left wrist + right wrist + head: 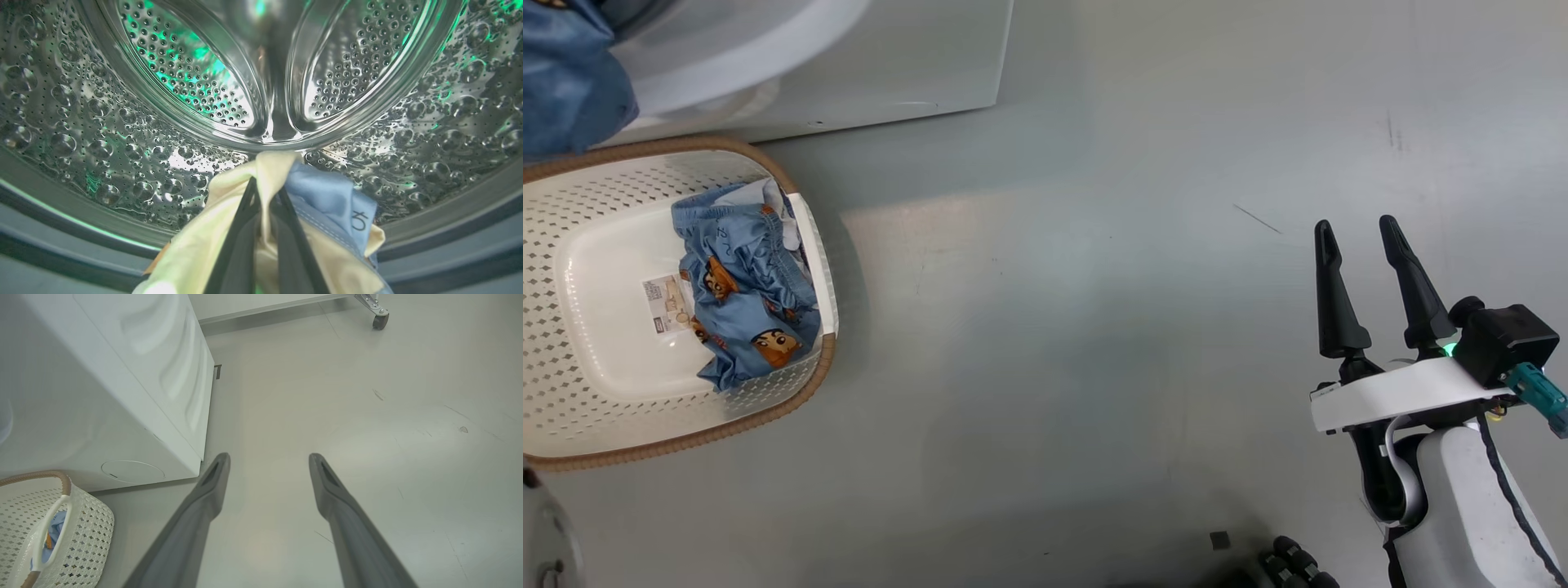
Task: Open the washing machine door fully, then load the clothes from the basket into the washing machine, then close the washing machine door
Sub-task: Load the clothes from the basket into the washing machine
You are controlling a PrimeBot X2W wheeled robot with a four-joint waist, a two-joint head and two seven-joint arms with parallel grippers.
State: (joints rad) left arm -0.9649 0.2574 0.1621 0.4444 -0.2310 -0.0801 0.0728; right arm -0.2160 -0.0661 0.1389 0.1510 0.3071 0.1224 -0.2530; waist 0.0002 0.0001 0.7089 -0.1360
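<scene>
Inside the washing machine's steel drum (122, 122), my left gripper (265, 183) is shut on clothes: a cream garment (192, 249) and a light blue one (331, 200) draped over its fingers. The washing machine (907, 65) stands white at the upper left, with blue cloth (568, 82) hanging at its front. Below it sits the cream basket (596, 408) with a blue cartoon-print garment (747, 286) inside. My right gripper (1358, 233) hovers open over the bare floor, far right of the basket. The right wrist view shows the machine (81, 396) and basket (86, 522) at its left. The washing machine door is open.
Grey floor spreads between the basket and my right arm. A caster wheel (380, 320) of some stand sits far behind the machine. Dark parts of my base (1294, 563) show at the bottom edge, and a pale rounded part (547, 531) at the lower left corner.
</scene>
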